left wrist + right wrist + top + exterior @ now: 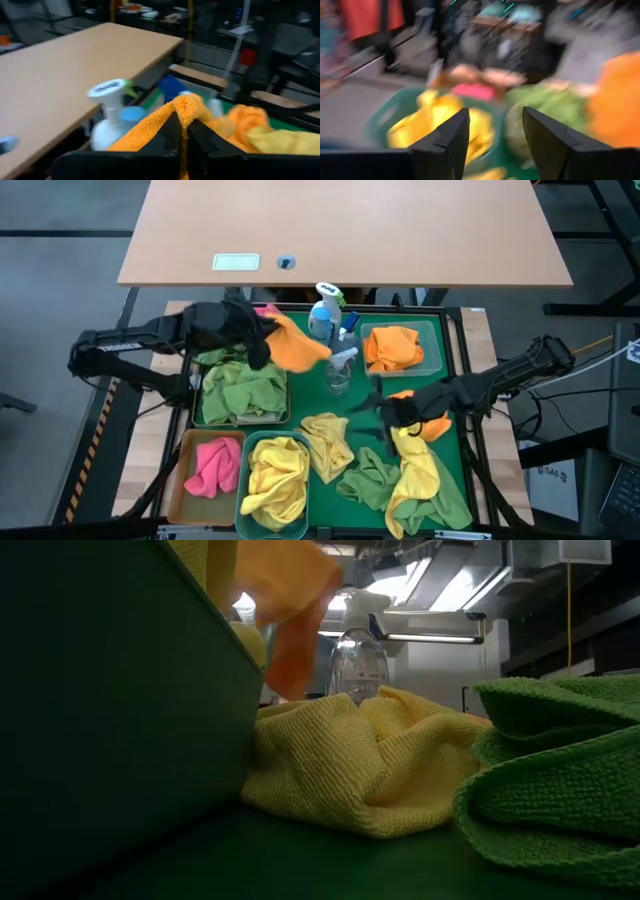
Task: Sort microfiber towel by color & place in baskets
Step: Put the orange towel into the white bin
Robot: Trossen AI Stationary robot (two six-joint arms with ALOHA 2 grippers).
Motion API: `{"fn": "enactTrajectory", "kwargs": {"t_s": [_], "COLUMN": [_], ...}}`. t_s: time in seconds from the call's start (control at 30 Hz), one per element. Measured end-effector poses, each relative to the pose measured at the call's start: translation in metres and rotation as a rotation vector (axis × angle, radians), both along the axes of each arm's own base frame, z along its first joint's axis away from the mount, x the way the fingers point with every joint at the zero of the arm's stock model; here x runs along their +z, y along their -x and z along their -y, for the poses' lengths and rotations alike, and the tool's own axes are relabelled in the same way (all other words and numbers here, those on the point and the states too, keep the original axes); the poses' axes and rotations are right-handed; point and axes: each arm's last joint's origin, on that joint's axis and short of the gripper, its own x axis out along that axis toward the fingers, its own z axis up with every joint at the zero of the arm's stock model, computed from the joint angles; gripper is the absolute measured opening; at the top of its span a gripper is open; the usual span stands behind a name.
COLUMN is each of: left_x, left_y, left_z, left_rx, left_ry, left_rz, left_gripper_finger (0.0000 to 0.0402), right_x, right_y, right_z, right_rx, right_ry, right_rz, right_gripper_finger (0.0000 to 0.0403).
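My left gripper (262,332) is over the far left of the green tray, shut on an orange towel (297,347) that also hangs in the low view (290,610). My right gripper (372,412) hovers open over the tray's middle (495,145), beside another orange towel (432,427). Loose on the tray lie yellow towels (328,442) (415,475) and a green one (365,480). The far-left basket (197,412) holds green towels, the amber basket (182,480) a pink one, the teal basket (245,525) yellow ones, and the clear basket (437,345) an orange one. My left gripper pinches a raised fold of the orange towel (186,106) between its two fingers (170,131). The towel is lifted clear of the tray and hangs slack below and beyond the fingers, above the edge of the basket of green towels.
Bottles stand in the tray's far middle, among them a white spray bottle, a blue-topped one and a clear (340,370) spray bottle, between the left gripper and the clear basket. A tan table (350,230) lies beyond the tray. In the low view the teal basket's wall (110,710) fills the left.
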Motion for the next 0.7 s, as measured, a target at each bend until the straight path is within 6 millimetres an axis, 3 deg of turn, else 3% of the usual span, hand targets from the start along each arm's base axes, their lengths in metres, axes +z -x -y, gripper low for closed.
{"fn": "enactTrajectory", "kwargs": {"t_s": [0.23,0.7], "left_x": [-0.006,-0.037], "left_y": [-0.018,-0.096], "left_z": [0.033,0.090], "left_rx": [-0.109,-0.269], "left_ry": [0.037,-0.003], "left_rz": [0.024,0.146], "left_gripper_finger": [0.0000,0.0000], "right_x": [0.017,0.011], "right_y": [-0.003,-0.010], "right_z": [0.004,0.003], "right_rx": [-0.159,-0.163], "right_ry": [0.111,0.151], "right_rz": [0.191,0.186], "right_gripper_finger": [0.0182,0.0182]}}
